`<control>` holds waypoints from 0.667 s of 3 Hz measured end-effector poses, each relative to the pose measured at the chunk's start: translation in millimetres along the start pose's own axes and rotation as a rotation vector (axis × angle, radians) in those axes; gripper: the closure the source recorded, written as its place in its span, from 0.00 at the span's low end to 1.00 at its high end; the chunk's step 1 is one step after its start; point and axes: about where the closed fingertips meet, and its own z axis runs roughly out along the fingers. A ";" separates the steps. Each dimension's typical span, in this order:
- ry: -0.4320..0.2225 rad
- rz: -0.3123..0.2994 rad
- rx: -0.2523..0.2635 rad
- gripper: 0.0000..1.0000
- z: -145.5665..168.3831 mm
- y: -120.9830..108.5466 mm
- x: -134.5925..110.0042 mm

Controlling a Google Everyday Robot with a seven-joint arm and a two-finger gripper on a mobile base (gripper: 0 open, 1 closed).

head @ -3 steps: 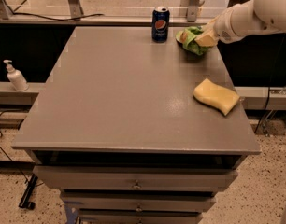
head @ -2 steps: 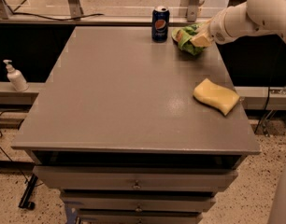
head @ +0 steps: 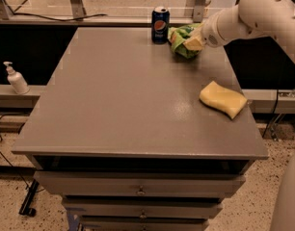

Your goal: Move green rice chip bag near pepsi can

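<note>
The green rice chip bag is a crumpled light-green pouch at the far edge of the grey table, just right of the pepsi can, a dark-blue can with a silver top. My gripper reaches in from the right on a white arm and is opening at the bag's right side. The bag touches the can.
A yellow sponge lies on the right side of the table. A white pump bottle stands on a ledge to the left, off the table. Drawers run below the table's front edge.
My gripper has carried the green bag leftward, closer to the pepsi can. The can has shifted a little to the left; the sponge has not moved.
</note>
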 end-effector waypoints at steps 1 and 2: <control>0.019 0.009 -0.015 0.35 -2.8 18.8 -5.5; 0.045 0.021 -0.013 0.12 -14.5 33.5 -4.5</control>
